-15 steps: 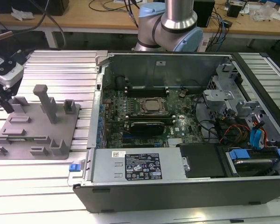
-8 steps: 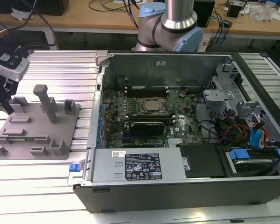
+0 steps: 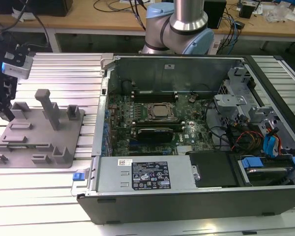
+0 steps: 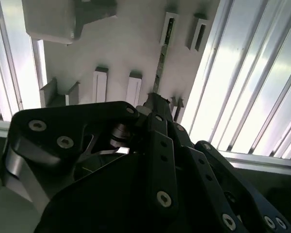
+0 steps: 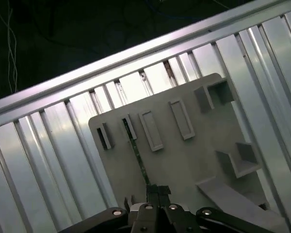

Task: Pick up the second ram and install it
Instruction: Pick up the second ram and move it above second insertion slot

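Over the grey holder (image 5: 184, 160) on the ribbed tabletop (image 5: 48, 160), I have the gripper (image 5: 157, 190) in line with the second ram (image 5: 137, 153). The ram stands on edge in two facing narrow slots of the holder. It shows as a thin green strip whose long axis runs straight away from the jaws. The jaws are shut, but I cannot tell whether they are clamped on it. The neighbouring slots look empty. In the exterior view the open computer case (image 3: 187, 201) lies well apart, toward the exterior view's right.
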`<state>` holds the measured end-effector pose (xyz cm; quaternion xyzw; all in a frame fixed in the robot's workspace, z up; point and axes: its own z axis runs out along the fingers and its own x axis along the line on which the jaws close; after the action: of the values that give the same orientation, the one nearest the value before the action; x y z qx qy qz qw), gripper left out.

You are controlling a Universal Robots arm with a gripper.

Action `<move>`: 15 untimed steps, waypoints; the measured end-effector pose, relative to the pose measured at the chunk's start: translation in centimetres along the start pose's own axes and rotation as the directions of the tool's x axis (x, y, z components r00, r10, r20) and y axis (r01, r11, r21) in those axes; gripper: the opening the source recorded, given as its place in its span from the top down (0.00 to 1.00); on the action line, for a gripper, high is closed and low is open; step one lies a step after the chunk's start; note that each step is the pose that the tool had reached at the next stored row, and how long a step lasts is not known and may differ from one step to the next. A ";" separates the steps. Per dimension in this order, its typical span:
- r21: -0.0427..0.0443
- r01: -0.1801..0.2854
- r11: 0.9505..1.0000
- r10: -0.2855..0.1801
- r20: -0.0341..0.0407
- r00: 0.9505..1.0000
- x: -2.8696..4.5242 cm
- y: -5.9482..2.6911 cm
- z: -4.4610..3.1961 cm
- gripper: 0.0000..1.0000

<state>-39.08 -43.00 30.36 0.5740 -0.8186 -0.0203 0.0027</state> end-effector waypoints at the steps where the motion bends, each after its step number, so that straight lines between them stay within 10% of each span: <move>1: -0.001 0.026 1.000 -0.026 -0.001 1.000 0.00 0.00 0.03 0.92; 9: -0.005 0.225 0.974 -0.225 -0.008 0.974 0.01 -0.01 0.34 0.92; 15: 0.011 0.248 0.969 -0.248 -0.007 0.969 0.11 0.16 1.42 0.92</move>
<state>-39.31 -43.01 28.95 0.6718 -0.7406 -0.0142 -0.0009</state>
